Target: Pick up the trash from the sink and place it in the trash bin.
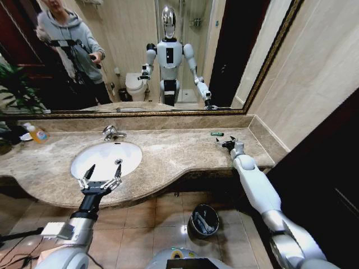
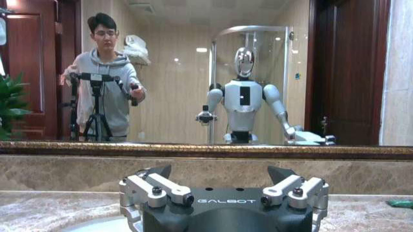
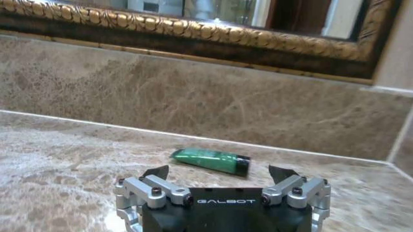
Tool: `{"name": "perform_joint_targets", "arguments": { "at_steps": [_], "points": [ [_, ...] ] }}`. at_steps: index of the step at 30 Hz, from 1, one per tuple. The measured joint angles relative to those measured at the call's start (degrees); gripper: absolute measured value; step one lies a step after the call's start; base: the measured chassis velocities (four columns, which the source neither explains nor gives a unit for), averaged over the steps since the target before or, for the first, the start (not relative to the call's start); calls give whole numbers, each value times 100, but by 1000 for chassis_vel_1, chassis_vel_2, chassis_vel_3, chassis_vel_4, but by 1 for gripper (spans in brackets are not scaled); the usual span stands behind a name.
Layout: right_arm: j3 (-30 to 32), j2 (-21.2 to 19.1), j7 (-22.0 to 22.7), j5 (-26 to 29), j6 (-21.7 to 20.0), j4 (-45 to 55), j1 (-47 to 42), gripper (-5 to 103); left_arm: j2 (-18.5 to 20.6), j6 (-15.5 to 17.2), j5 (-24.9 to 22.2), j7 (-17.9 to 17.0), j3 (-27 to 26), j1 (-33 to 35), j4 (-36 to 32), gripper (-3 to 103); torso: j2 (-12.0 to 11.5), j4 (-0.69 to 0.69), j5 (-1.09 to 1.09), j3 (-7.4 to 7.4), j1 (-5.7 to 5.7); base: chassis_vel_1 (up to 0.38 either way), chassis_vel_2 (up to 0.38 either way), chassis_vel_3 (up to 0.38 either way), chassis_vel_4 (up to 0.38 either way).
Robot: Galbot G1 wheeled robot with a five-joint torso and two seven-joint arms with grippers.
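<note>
The white oval sink (image 1: 106,158) with its chrome tap (image 1: 112,133) is set in the brown marble countertop (image 1: 179,154). My left gripper (image 1: 105,168) (image 2: 219,172) hangs open over the basin's front rim, holding nothing. At the counter's far right lies a small green tube (image 1: 217,134) (image 3: 210,160), a piece of the trash, close to the back wall. My right gripper (image 1: 223,142) (image 3: 219,174) is open just in front of the tube, low over the marble, apart from it. The dark round trash bin (image 1: 203,220) stands on the floor below the counter with light bits inside.
An orange-yellow bottle (image 1: 36,133) stands at the counter's far left beside a green plant (image 1: 14,89). A gold-framed mirror (image 1: 140,56) runs along the back wall. A tiled side wall (image 1: 314,84) closes the counter on the right.
</note>
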Motion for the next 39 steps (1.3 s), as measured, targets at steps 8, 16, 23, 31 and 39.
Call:
{"name": "perform_joint_targets", "arguments": {
  "at_steps": [8,16,23,31,39],
  "points": [
    [-162,177,-22,1,177,-826,657,100,-1,0,0,0,0,0,0,100,0,0,-1,0,0,0,0,0,0],
    [-225,255,-90,16,270,-1285,1040,100,0,0,0,0,0,0,0,100,0,0,0,0,0,0,0,0,0],
    [-236,397,-199,21,279,-1563,1213,100,-1,0,0,0,0,0,0,100,0,0,0,0,0,0,0,0,0],
    [-171,466,-267,99,124,-1613,1168,100,0,0,0,0,0,0,0,100,0,-1,-2,-1,0,0,0,0,0],
    [-135,392,-288,136,23,-1302,900,100,0,0,0,0,0,0,0,100,1,1,-4,-2,-1,0,0,0,0]
  ]
}}
